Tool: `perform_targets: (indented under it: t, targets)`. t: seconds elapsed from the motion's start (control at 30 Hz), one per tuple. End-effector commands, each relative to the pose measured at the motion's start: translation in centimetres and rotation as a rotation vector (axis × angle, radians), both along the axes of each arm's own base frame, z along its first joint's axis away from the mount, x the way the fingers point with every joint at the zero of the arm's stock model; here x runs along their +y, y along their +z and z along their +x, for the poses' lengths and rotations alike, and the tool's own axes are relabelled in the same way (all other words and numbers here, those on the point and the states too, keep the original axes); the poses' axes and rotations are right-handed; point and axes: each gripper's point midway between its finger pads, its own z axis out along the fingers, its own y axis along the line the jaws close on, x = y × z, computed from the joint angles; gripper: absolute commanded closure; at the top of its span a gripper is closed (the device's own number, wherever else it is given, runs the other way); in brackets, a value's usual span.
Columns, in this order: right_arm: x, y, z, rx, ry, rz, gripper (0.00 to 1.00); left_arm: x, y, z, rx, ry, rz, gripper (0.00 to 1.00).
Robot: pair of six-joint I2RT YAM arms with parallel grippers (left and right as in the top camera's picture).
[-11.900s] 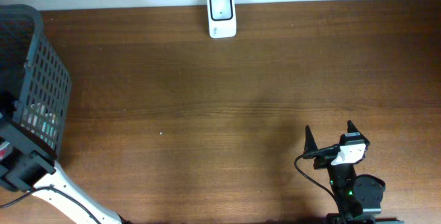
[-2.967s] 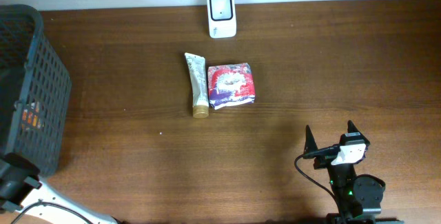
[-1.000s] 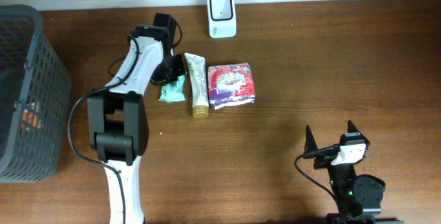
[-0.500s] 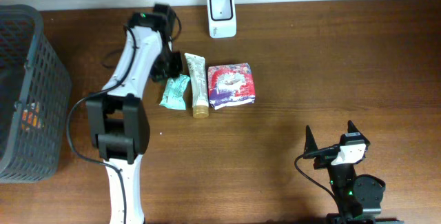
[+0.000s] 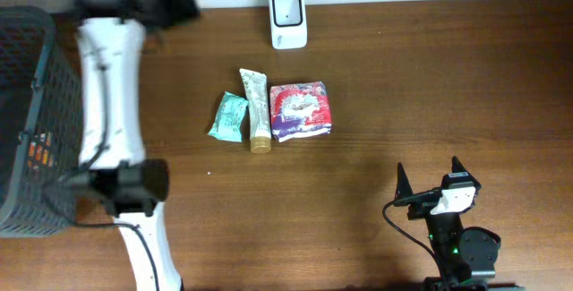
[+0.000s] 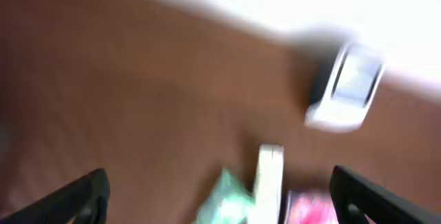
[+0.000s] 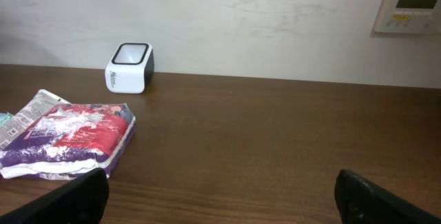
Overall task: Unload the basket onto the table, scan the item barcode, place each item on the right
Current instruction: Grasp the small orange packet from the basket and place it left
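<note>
Left gripper point(image 5: 179, 0) has swung to upper left, jaws released, leaving the packet point(image 5: 227, 116) mid-frame beside the tube point(image 5: 256, 110). Right gripper point(image 5: 428, 176) rests lower right, jaws spread. Items seem staged; next, reach back into the crate at left for another.

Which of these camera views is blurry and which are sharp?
Left wrist view: smeared throughout, so the scanner, tube and green packet are only soft shapes. Overhead view: sharp on the table, blurred only at the left arm. Right wrist view: crisp and evenly lit, print on the red packet visible.
</note>
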Motion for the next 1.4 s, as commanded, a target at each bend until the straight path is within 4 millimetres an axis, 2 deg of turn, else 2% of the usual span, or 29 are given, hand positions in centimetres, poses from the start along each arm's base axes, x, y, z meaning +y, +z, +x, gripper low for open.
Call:
perform_targets:
  t: [0.0,0.03,0.07,0.1,0.17,0.2,0.23,0.3,0.33,0.37,0.4,0.47,0.53,0.67,0.83,0.87,0.93,0.97,1.0,1.03,1.07,1.1,1.13,1.2,1.23,1.27,1.3,1.33,1.37]
  targets:
    - [0.1,-0.3,0.0,0.006,0.000,0.008,0.01,11.6,10.3,-3.4,-0.264,0.255,0.065,0.01]
    - [0.1,-0.3,0.0,0.006,0.000,0.008,0.01,17.6,10.8,-6.1,-0.254,0.417,0.140,0.01]
    - [0.1,-0.3,0.0,0.006,0.000,0.008,0.01,20.5,10.5,-7.7,-0.222,0.495,0.170,0.01]
    - [0.1,-0.3,0.0,0.006,0.000,0.008,0.01,25.0,9.1,-10.5,-0.151,0.610,0.194,0.00]
    - [0.1,-0.3,0.0,0.006,0.000,0.008,0.01,31.8,4.8,-15.0,0.014,0.759,0.177,0.03]
    - [0.1,-0.3,0.0,0.006,0.001,0.008,0.01,33.7,2.3,-16.4,0.107,0.760,0.181,0.07]
    - [0.1,-0.3,0.0,0.006,0.001,0.008,0.01,35.3,-1.5,-17.4,0.225,0.721,0.185,0.03]
    - [0.1,-0.3,0.0,0.006,0.000,0.008,0.01,36.3,-7.1,-17.7,0.354,0.626,0.179,0.00]
    - [0.1,-0.3,0.0,0.006,0.001,0.008,0.01,35.9,-10.8,-16.9,0.408,0.521,0.179,0.00]
    - [0.1,-0.3,0.0,0.006,0.000,0.008,0.01,34.8,-13.2,-15.4,0.412,0.395,0.175,0.01]
    - [0.1,-0.3,0.0,0.006,0.001,0.008,0.01,33.7,-15.2,-14.5,0.429,0.316,0.185,0.00]
    - [0.1,-0.3,0.0,0.006,0.000,0.008,0.01,32.5,-17.2,-13.3,0.440,0.240,0.207,0.00]
    - [0.1,-0.3,0.0,0.006,0.001,0.008,0.01,31.0,-20.3,-12.6,0.462,0.191,0.223,0.06]
    - [0.1,-0.3,0.0,0.006,0.001,0.008,0.01,31.4,-23.8,-15.2,0.557,0.214,0.237,0.16]
    - [0.1,-0.3,0.0,0.006,0.000,0.008,0.01,31.7,-26.5,-15.0,0.531,0.193,0.266,0.33]
    - [0.1,-0.3,0.0,0.006,0.001,0.008,0.01,31.8,-26.9,-14.9,0.524,0.187,0.275,0.40]
    - [0.1,-0.3,0.0,0.006,0.000,0.008,0.01,31.9,-27.2,-14.8,0.515,0.191,0.281,0.67]
    - [0.1,-0.3,0.0,0.006,0.000,0.008,0.01,32.1,-27.1,-14.9,0.519,0.198,0.294,0.91]
    - [0.1,-0.3,0.0,0.006,0.000,0.008,0.01,32.9,-26.3,-15.2,0.530,0.223,0.334,1.00]
    - [0.1,-0.3,0.0,0.006,0.000,0.008,0.01,33.5,-24.7,-14.8,0.500,0.278,0.351,1.00]
    - [0.1,-0.3,0.0,0.006,0.000,0.008,0.01,34.1,-22.0,-14.0,0.430,0.359,0.347,1.00]
    - [0.1,-0.3,0.0,0.006,0.001,0.008,0.01,35.0,-16.1,-12.8,0.284,0.482,0.354,1.00]
    - [0.1,-0.3,0.0,0.006,0.000,0.008,0.01,35.3,-11.1,-12.3,0.170,0.542,0.368,1.00]
    - [0.1,-0.3,0.0,0.006,0.000,0.008,0.01,34.2,-1.3,-12.1,-0.093,0.646,0.320,1.00]
    - [0.1,-0.3,0.0,0.006,0.001,0.008,0.01,33.0,1.8,-12.0,-0.191,0.652,0.259,1.00]
    - [0.1,-0.3,0.0,0.006,0.000,0.008,0.01,30.3,5.5,-11.5,-0.330,0.609,0.129,1.00]
    - [0.1,-0.3,0.0,0.006,0.001,0.008,0.01,27.6,8.0,-10.8,-0.424,0.528,0.011,1.00]
    - [0.1,-0.3,0.0,0.006,0.000,0.008,0.01,23.5,10.3,-9.7,-0.504,0.366,-0.127,1.00]
    - [0.1,-0.3,0.0,0.006,0.000,0.008,0.01,17.9,12.2,-8.2,-0.562,0.129,-0.254,1.00]
